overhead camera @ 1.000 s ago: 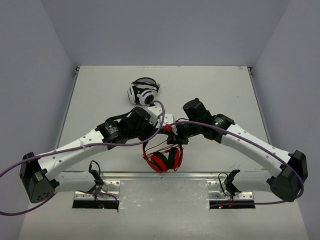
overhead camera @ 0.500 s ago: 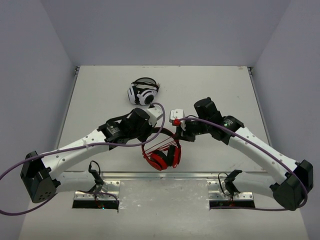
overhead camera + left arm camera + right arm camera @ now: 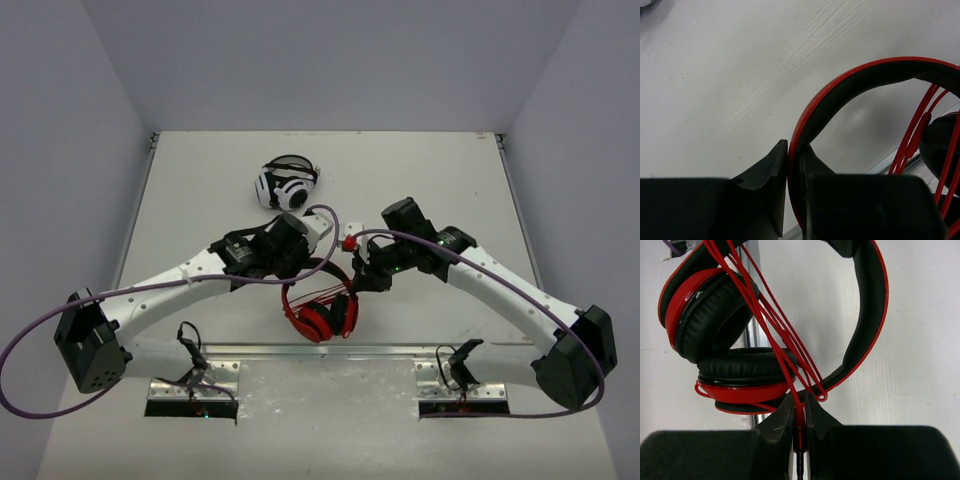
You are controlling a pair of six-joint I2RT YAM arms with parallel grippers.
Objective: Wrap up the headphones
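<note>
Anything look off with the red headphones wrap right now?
Nothing damaged. The cable is wound unevenly on the headphones: strands cross diagonally over both ear pads, and one loop hangs slack around the lower ear cup instead of lying tight.

White-and-black striped headphones (image 3: pixel 286 186): folded, lying on the pale tabletop (image 3: pixel 430 170) toward the far edge, left of centre. Metal rail (image 3: pixel 390 351): runs along the near edge. Plain grey walls (image 3: pixel 330 60) enclose the far, left and right edges.
</note>
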